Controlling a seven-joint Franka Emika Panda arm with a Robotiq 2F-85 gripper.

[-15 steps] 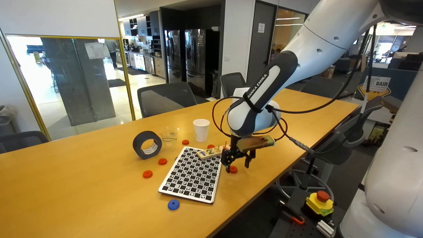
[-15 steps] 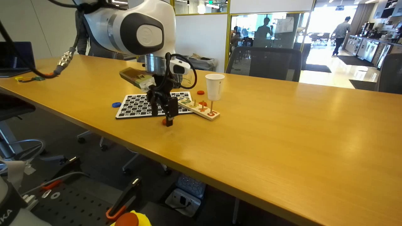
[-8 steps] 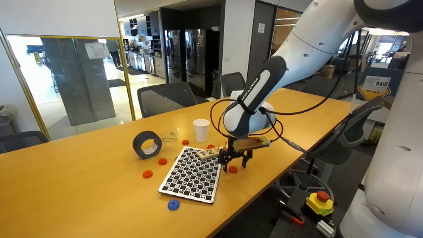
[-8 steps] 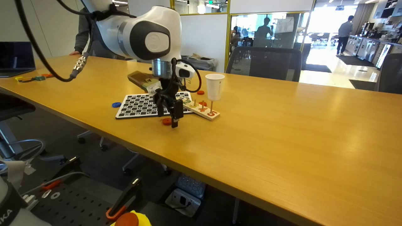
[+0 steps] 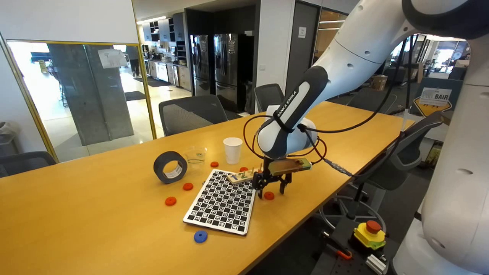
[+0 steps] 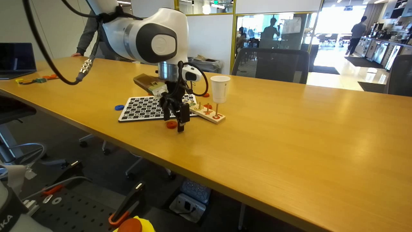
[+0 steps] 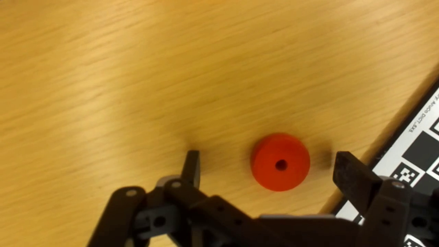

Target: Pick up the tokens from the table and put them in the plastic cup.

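In an exterior view your hand (image 5: 271, 193) is hiding one end of the peg board (image 5: 240, 177), the tape roll (image 5: 158, 168) is showing you print too small to read, and the frame is cutting off the nearer corners of the table (image 5: 95, 214). In the wrist view the right border is cutting the checkered board (image 7: 420, 154). In an exterior view the left border is cutting the laptop (image 6: 16, 58).
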